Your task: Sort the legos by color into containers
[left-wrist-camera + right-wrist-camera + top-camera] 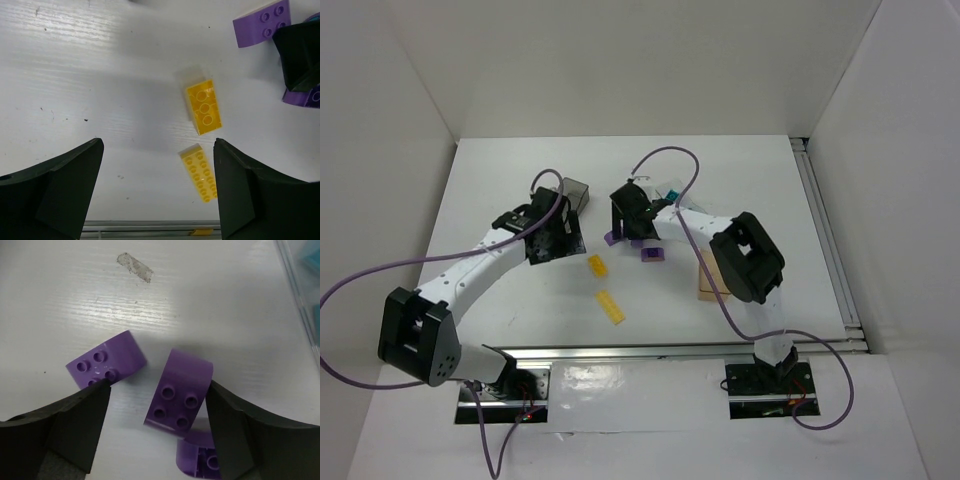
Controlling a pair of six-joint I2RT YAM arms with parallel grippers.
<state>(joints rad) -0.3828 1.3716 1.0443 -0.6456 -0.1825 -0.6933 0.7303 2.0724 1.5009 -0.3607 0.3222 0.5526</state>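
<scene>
Three purple legos lie close together on the table: one (pixel 106 365) by my right gripper's left finger, one (pixel 181 390) between its fingers, one (pixel 200 457) overturned below. My right gripper (pixel 157 407) is open, low over the middle one, whose right edge meets the right finger. In the top view the gripper (pixel 630 222) sits above these purple legos (pixel 652 254). Two yellow legos (pixel 204 106) (pixel 200 171) lie ahead of my left gripper (pixel 157 192), which is open and empty above the table. The clear bin (pixel 300 285) holds teal pieces (pixel 312 260).
The smoky dark grey bin (pixel 578 193) stands just behind my left gripper (pixel 555 238). The tan-orange bin (pixel 708 278) is partly hidden under the right arm's elbow. The clear bin (pixel 670 195) is behind the right gripper. A metal rail (pixel 670 350) runs along the near edge.
</scene>
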